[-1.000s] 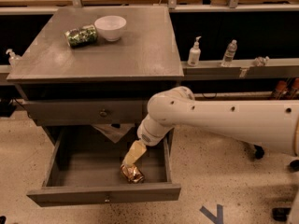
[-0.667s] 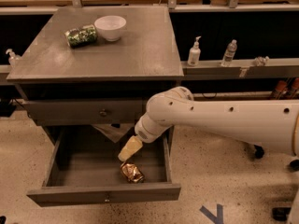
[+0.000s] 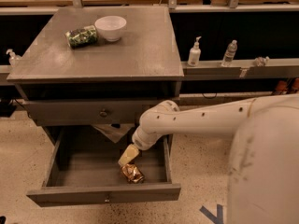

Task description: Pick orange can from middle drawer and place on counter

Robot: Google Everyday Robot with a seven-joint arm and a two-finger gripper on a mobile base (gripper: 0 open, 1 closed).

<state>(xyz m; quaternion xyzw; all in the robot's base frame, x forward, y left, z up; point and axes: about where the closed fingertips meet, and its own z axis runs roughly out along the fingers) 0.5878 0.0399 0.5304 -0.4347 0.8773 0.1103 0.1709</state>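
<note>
The orange can (image 3: 133, 173), crumpled and shiny, lies on the floor of the open middle drawer (image 3: 103, 194), near its front right. My gripper (image 3: 128, 155) hangs over the drawer, just above and slightly left of the can, at the end of the white arm (image 3: 187, 120) that reaches in from the right. It holds nothing that I can see. The grey counter (image 3: 140, 50) is the cabinet's top, above the drawer.
A green patterned can (image 3: 81, 36) lies on its side beside a white bowl (image 3: 110, 27) at the counter's back left. A shut drawer (image 3: 70, 112) sits above the open one. A narrow shelf (image 3: 261, 69) to the right holds bottles (image 3: 194, 52).
My gripper has moved down and a little to the left. The can stays in the same place in the drawer.
</note>
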